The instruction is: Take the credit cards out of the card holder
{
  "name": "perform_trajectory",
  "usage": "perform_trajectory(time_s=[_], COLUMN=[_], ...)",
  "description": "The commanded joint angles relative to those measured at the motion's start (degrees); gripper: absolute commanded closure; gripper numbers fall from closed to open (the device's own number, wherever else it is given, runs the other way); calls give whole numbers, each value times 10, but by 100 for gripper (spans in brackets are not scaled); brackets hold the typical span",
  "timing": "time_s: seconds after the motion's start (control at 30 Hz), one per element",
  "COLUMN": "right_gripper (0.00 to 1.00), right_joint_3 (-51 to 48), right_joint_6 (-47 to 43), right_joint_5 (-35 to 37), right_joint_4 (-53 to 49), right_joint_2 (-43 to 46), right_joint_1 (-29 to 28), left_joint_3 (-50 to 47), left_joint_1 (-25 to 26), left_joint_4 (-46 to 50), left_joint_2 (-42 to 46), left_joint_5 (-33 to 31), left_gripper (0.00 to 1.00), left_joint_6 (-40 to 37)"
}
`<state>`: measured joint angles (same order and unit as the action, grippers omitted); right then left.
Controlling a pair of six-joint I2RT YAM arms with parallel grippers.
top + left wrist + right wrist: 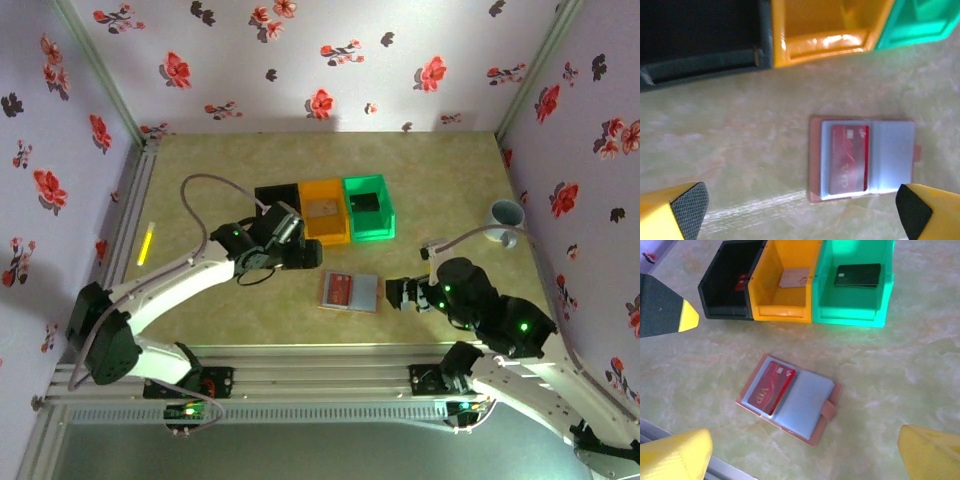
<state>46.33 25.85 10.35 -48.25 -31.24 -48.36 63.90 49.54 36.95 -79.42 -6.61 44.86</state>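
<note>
the card holder (790,399) lies open and flat on the marbled table (450,180), a glossy red card (771,388) in its pale left pocket. behind it stand three shiny plastic bins, touching in a row: black (725,285), orange (785,305), green (850,310). left gripper (305,255) and right gripper (393,293) flank the holder, jaws apart, holding nothing.

Three open-topped plastic bins are sitting in a row: one black bin (715,292), one orange bin (780,311), one green bin (850,316). One flat pinkish-brown bifold card holder (807,407) is lying open. Three cards are showing for certain: one red card (771,388), one tan card (794,277), one dark card (857,275). One small red item (741,283) is sitting half hidden in the black bin. One pale blue-grey mug (505,214) is standing, and one thin yellow stick (146,243) is lying flat.
</note>
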Motion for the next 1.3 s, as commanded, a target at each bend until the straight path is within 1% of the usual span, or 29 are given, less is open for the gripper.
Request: perform_trajectory(time_s=[0.0,0.07,0.13,0.23,0.3,0.37,0.4,0.5,0.53,0.6,0.77,1.0,1.27], right_gripper=[5,5,5,6,7,7,8,10,10,11,14,17,30], right_joint_3=[-24,-34,-46,-64,-73,-85,-92,-121,-130,-145,-166,-181,-205], right_joint_6=[41,52,66,85,98,111,119,144,154,172,201,239,278], right_joint_5=[-17,-17,-19,-22,-22,-24,-24,-30,-30,-33,-40,-53,-43], right_joint_4=[43,59,80,110,128,147,160,207,222,247,302,367,418], right_joint_2=[-19,-25,-27,-34,-45,-56,-62,-74,-80,-92,-138,-204,-248], right_joint_1=[-5,-12,-21,-32,-39,-47,-52,-60,-61,-63,-65,-69,-69], left_joint_3=[-15,-26,-38,-42,-47,-83,-110,-195,-212,-228,-248,-253,-239], left_joint_1=[35,50,49,28,27,29,29,30,31,34,56,81,93], left_joint_4=[21,19,24,54,58,5,-31,-141,-161,-172,-194,-227,-226], left_joint_2=[28,41,53,59,62,83,101,158,170,175,155,98,38], left_joint_5=[-126,-171,-210,-209,-190,-136,-111,-58,-53,-49,-46,-36,-34], left_gripper=[0,0,0,0,0,0,0,0,0,0,0,0,1], left_joint_6=[13,22,54,52,31,-1,-4,12,24,32,56,82,107])
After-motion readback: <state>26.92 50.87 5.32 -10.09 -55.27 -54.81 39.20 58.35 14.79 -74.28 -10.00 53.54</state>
